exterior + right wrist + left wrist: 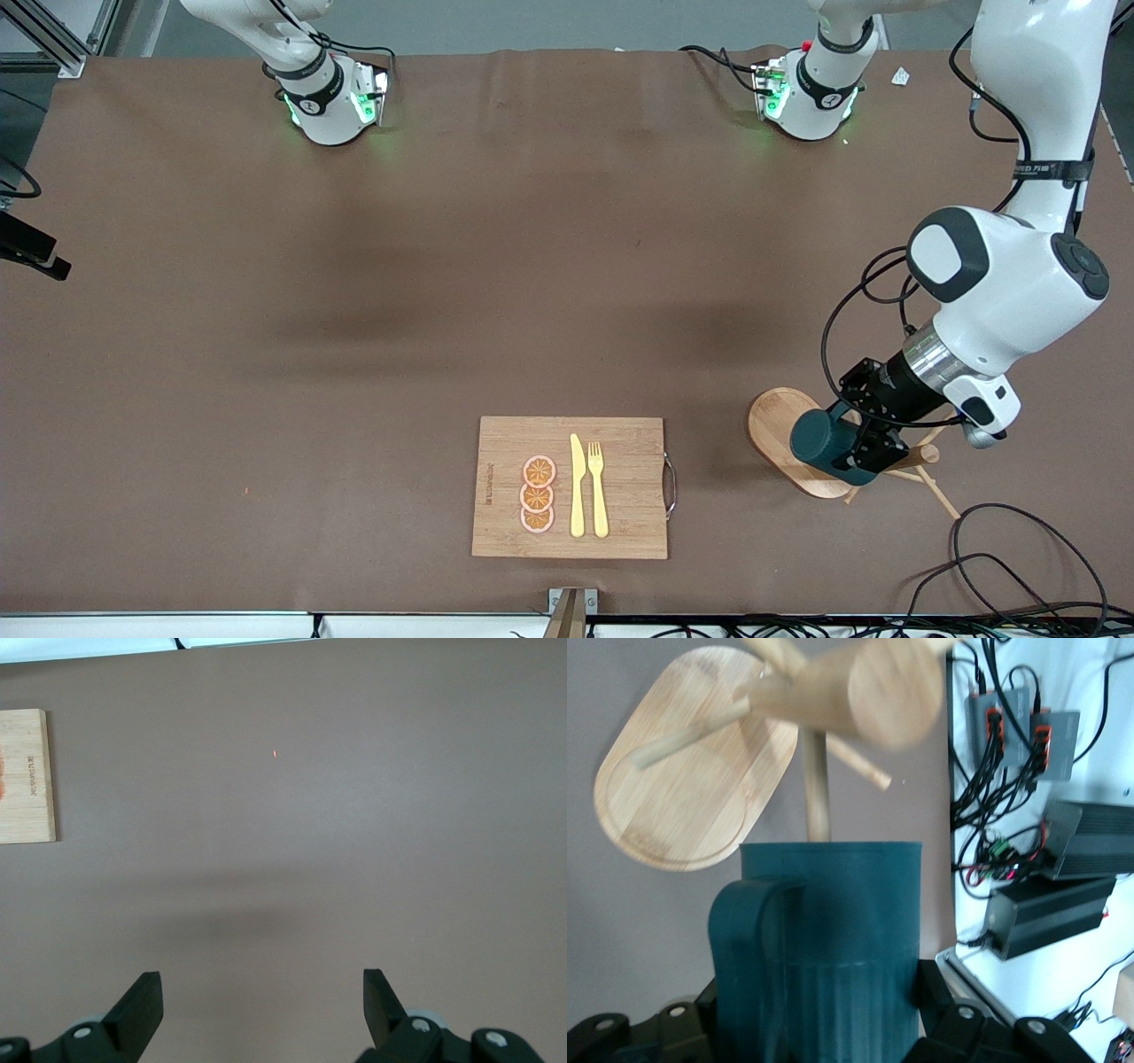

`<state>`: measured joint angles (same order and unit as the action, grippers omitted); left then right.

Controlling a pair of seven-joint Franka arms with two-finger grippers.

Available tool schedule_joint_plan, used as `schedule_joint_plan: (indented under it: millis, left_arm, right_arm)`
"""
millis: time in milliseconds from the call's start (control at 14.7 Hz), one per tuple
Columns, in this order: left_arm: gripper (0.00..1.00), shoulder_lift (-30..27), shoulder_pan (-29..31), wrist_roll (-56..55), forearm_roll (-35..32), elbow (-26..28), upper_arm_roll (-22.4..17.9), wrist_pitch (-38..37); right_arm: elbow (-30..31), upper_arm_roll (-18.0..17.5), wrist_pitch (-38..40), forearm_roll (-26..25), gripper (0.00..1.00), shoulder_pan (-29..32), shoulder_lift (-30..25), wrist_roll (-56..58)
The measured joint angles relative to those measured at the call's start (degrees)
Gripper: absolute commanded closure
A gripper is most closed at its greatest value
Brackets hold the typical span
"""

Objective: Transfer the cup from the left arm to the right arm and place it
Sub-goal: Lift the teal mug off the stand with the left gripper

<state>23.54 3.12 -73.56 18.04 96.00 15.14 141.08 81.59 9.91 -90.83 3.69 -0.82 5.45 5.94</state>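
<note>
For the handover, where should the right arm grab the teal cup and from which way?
Probably the ribbed body near its free end, coming from the right arm's end of the table. The left gripper is shut on the cup at its handle end, holding it sideways over the wooden mug stand. The right gripper waits open.

The counter [354, 292] is covered in a matt brown sheet, smooth with faint creases. The cup [824, 440] looks like matt dark teal plastic or glazed ware, ribbed on its lower wall and smooth above. It sits against a mug stand [780, 434] of pale, lightly grained wood with a smooth oval base and round pegs. The wooden board [620, 470] shows a fine bamboo grain and carries a thin metal handle [671, 484]. On it lie a matt yellow plastic knife [577, 487] and fork [598, 489], and orange slices [538, 494] with a flat painted look.
</note>
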Motion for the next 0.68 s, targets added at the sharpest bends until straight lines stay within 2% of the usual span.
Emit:
schedule_joint_plan:
  millis: [340, 679]
  left_arm:
    - [0.40, -2.9, -1.4, -1.9, -2.2, 0.0, 3.6, -3.4]
    - [0.40, -2.1, -10.5, -11.3, -21.1, -0.6, 4.1, -3.4]
  right_arm:
    - [0.0, 0.0, 0.0, 0.0, 0.00, 0.0, 0.0, 0.0]
    - [0.0, 0.0, 0.0, 0.0, 0.00, 0.0, 0.0, 0.0]
